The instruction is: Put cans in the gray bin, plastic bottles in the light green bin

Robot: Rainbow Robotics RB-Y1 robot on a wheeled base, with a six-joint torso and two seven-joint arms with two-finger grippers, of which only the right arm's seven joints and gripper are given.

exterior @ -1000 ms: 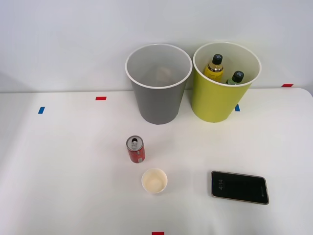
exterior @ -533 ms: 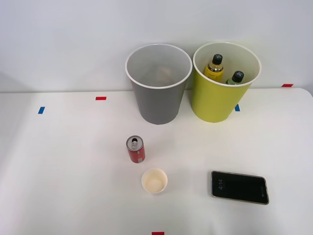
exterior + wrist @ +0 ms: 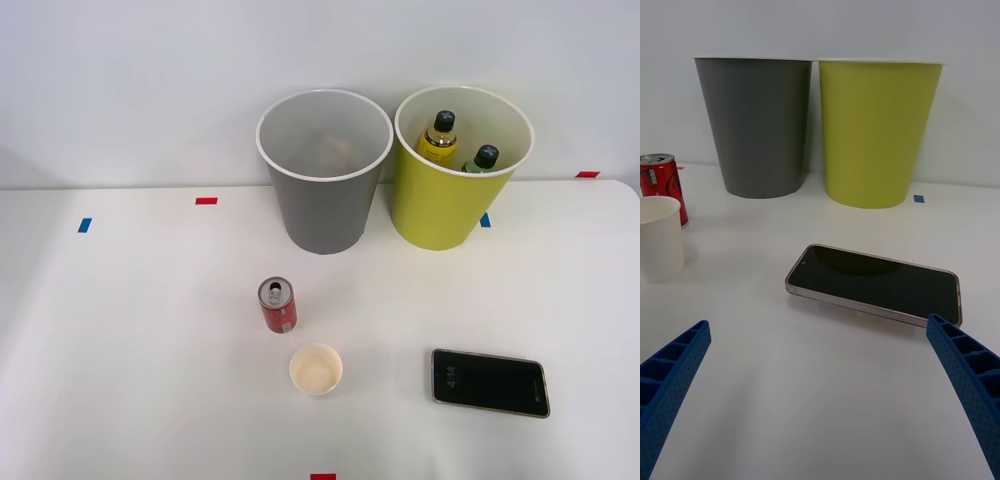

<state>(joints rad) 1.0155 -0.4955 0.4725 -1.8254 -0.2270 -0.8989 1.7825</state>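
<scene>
The red can (image 3: pixel 278 305) stands upright on the white table (image 3: pixel 130 350), just behind the cream paper cup (image 3: pixel 316 369) and well in front of the gray bin (image 3: pixel 324 170). Beside that bin, rims nearly touching, is the light green bin (image 3: pixel 455 170) — and from above its inside is open to sight: the yellow bottle (image 3: pixel 438 137) and the green bottle (image 3: pixel 482 160) stand in it, black caps up. The gray bin's pale inside holds something faint that cannot be made out.

From the wrist the two bins show as outer walls alone — gray (image 3: pixel 760 127) and lime (image 3: pixel 876 131) — with the can (image 3: pixel 661 184) behind the cup (image 3: pixel 659 236) at one edge. A dark phone (image 3: pixel 876 283) lies flat on the table between the camera and the bins.

The right gripper (image 3: pixel 820 382) is spread wide, its blue ribbed fingers (image 3: pixel 670 375) at the two corners, holding nothing and touching nothing; the phone lies just beyond the fingertips.
</scene>
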